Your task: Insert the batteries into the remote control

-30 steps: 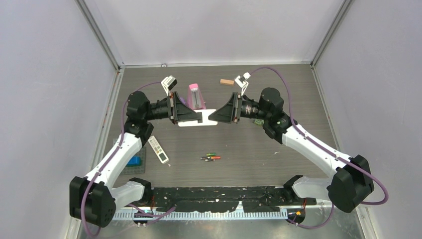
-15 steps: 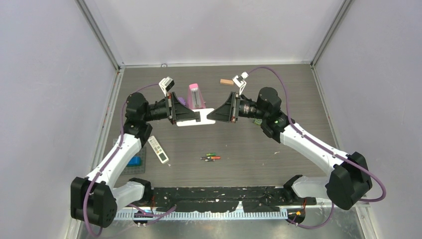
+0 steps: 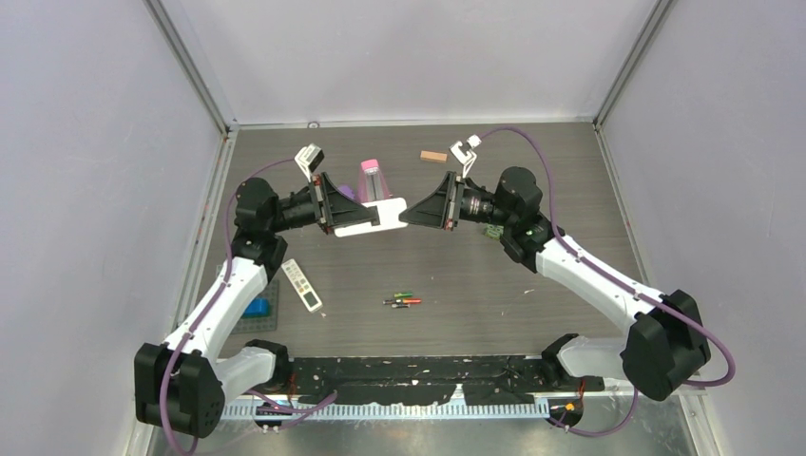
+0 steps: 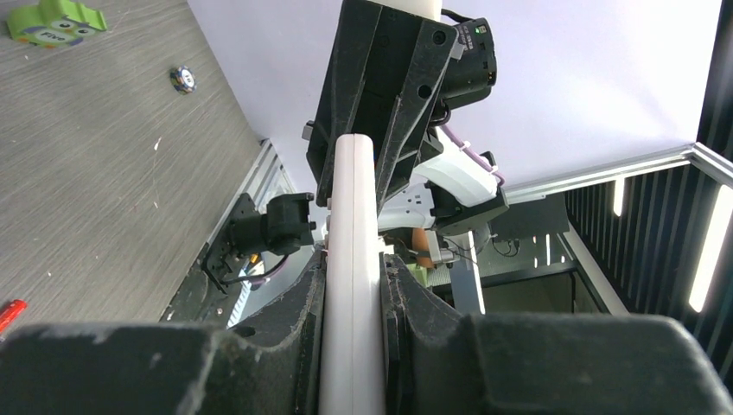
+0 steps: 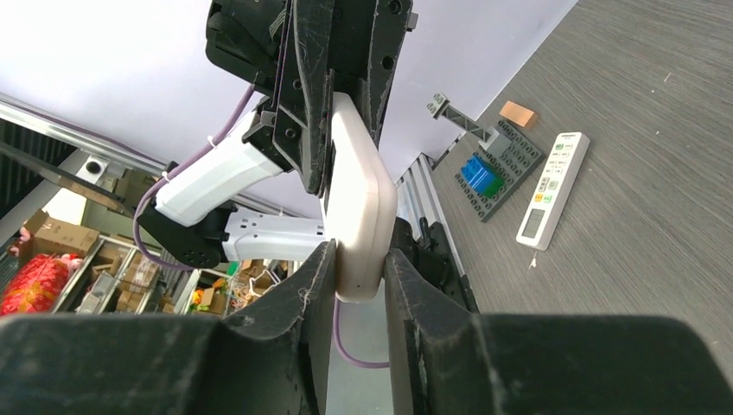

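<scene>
The left gripper (image 3: 364,220) and right gripper (image 3: 409,214) each clasp an end of a flat white plastic remote control (image 3: 386,213), with thin red-orange and green batteries (image 3: 403,300) lying close together on the table.

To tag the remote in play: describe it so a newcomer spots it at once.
Look above the wood-grain table, where the left arm and right arm meet. The white remote control hangs in the air, its ends in the jaws of both. The other remote lies flat by the left arm.
</scene>
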Tool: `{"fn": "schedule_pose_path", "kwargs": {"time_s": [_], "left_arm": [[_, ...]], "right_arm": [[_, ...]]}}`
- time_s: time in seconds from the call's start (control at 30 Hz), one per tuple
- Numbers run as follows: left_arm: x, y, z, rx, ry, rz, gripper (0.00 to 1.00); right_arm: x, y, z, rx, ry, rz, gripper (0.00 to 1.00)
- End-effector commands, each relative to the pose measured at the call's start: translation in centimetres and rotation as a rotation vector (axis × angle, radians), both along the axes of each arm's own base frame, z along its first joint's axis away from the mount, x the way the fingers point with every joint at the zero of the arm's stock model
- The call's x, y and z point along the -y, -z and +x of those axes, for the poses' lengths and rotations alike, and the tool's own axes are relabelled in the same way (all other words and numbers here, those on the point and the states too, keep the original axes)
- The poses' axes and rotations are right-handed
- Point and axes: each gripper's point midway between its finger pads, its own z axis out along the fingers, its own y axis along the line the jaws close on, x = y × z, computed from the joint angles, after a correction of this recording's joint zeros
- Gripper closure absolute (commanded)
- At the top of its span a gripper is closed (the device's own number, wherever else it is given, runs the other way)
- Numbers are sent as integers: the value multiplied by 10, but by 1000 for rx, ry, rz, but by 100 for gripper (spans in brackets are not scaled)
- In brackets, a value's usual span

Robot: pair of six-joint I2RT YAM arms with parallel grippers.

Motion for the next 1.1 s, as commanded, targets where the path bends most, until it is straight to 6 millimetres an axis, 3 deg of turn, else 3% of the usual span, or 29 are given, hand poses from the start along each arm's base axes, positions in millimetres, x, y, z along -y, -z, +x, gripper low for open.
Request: {"fn": "schedule_pose_path", "kwargs": {"time_s": [0.0, 0.13, 0.2, 0.33, 0.8, 1.07], "left_arm": [[-7, -39, -11, 164, -24, -54, 100], [-6, -32, -9, 143, -17, -42, 100], [-6, -29, -10, 136, -8, -38, 100], [-5, -25, -11, 129, 8, -33, 100], [-4, -18, -16, 120, 59, -17, 100], [-3, -21, -17, 115, 77, -22, 100]], "right_arm": [[4, 22, 3, -58, -7, -42, 77], [2, 10, 2, -16, -24, -25, 36], [-1, 7, 2, 3, -34, -21, 26], [-10, -5, 0, 39, -68, -13, 19], [-34, -14, 7, 43, -103, 8, 18], [-39, 3, 8, -41, -136, 4, 57]]}}
